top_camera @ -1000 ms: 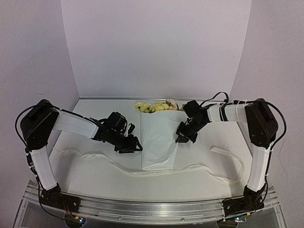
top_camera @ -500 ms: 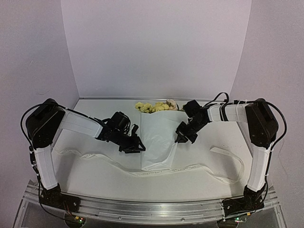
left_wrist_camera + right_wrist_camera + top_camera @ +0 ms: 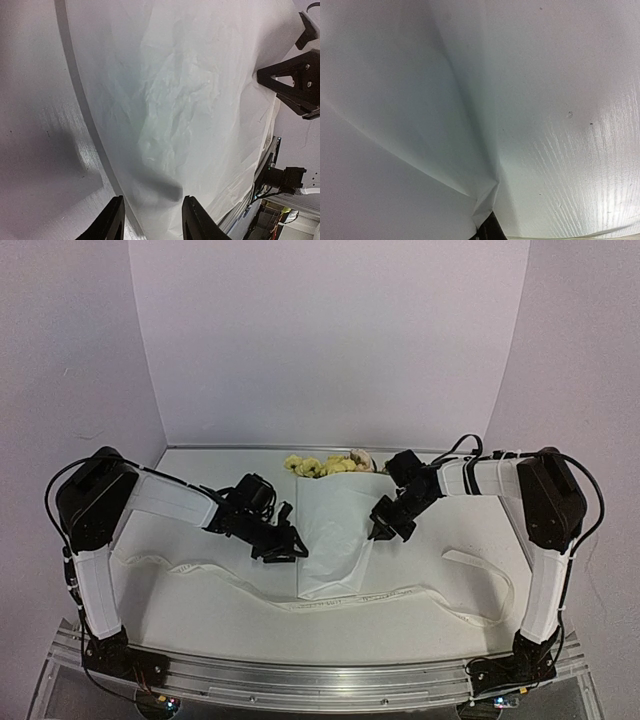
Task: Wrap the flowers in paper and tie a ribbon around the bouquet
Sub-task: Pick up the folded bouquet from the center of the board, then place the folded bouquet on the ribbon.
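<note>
Paper [image 3: 335, 530] lies in the middle of the table [image 3: 230, 618], folded over the flowers [image 3: 325, 464] into a long shape whose axis runs far to near. The yellow and cream blooms poke out at the far end by the back wall, and the narrower end points toward the arm bases. The arms flank it: the left gripper [image 3: 288, 548] sits at the paper's left edge, about halfway along, and the right gripper [image 3: 383, 530] at its right edge, slightly farther back. Each is about equally close to its own side.

In the left wrist view the left fingers [image 3: 112, 222] stand partly apart, low over the sheet, with the paper's left edge running up between them. Nothing looks pinched, so the sheet lies ahead of and beneath those jaws. The right jaws are closed. Their own view shows the sheet puckering into a fold that runs down into the dark fingertip, so I judge them clamped on the paper's right edge. Any further fold would likely have to cross the long axis from the left.

The ribbon [image 3: 200, 572] trails left to right across the near part of the table, not yet tied, meeting the paper's near end. Whether it passes under or over that end is hard to tell from above. The stems are hidden inside the wrap, and the right fingertips are almost wholly cut off at the bottom of their view.
</note>
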`<state>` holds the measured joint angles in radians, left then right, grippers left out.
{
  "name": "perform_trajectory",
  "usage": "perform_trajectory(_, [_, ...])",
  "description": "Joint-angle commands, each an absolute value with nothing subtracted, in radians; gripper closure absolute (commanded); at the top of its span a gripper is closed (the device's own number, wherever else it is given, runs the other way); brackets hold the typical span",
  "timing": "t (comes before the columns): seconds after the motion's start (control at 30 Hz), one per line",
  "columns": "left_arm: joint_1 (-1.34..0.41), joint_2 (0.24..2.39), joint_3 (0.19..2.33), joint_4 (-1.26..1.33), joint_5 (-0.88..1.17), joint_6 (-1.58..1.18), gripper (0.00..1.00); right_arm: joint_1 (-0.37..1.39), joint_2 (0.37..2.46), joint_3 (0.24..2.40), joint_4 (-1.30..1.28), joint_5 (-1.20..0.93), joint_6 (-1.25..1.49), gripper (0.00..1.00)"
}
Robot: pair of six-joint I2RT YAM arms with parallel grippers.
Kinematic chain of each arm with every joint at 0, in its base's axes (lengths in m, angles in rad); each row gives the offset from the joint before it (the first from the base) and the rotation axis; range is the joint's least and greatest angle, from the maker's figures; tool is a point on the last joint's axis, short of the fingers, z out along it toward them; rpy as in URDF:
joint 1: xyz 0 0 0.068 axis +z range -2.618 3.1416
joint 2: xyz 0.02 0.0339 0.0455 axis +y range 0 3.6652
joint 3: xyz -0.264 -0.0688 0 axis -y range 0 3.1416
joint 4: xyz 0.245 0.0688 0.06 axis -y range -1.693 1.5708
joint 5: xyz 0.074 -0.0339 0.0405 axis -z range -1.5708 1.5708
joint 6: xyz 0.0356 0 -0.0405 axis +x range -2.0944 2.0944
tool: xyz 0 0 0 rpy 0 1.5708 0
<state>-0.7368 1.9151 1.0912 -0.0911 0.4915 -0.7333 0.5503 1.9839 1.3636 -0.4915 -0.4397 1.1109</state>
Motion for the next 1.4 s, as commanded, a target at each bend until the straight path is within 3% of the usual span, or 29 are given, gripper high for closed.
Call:
perform_trajectory(0.0, [-0.743, 1.947, 1.106, -0.090, 0.494, -0.742, 0.58, 0.550, 1.940, 1.372, -0.506, -0.445, 1.103, 1.00])
perform_trajectory(0.2, [-0.758, 1.984, 1.122, -0.069, 0.504, -0.759, 0.60, 0.552, 1.948, 1.372, -0.507, -0.442, 1.092, 1.00])
perform_trajectory(0.6, [-0.767, 1.947, 1.166, -0.120, 0.537, -0.796, 0.93, 0.551, 1.911, 1.361, -0.525, -0.438, 1.072, 1.00])
perform_trajectory(1.37, [-0.845, 1.809, 1.105, -0.218, 0.565, -0.866, 0.96, 0.614, 1.794, 1.209, -0.520, -0.424, 1.094, 1.00])
